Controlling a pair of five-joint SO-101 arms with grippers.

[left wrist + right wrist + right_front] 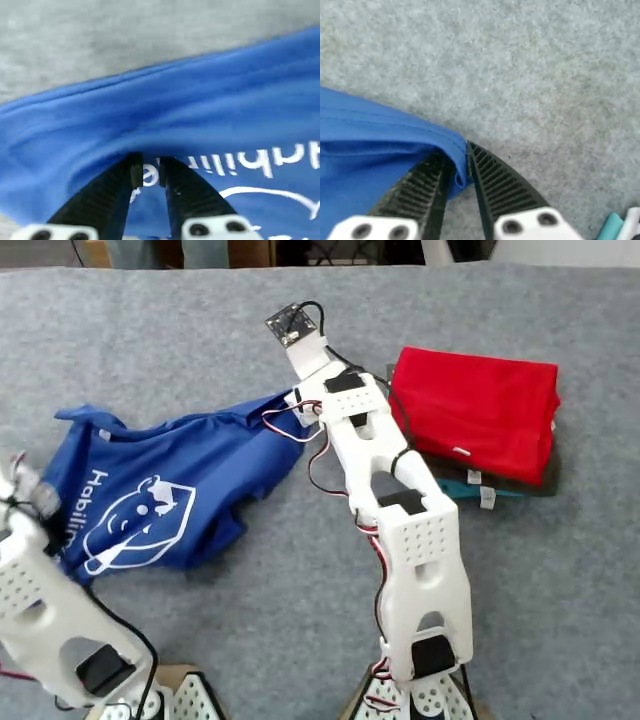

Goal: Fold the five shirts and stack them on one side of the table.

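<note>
Blue shirt [375, 150] seemingly pinched in right gripper [461, 152].

A blue shirt [170, 490] with a white printed design lies rumpled and unfolded, print up, at left. At right, well apart, a folded red shirt [475, 410] tops a stack of darker folded shirts [530, 483], white tags showing.

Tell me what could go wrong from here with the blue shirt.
1. The right hand pinches only the very edge of the blue shirt; a pull could slip it free.
2. The left hand holds a bunched fold, so the shirt may spread crooked.
3. The right arm lies close beside the folded red shirt; a sideways swing could knock it askew.
</note>
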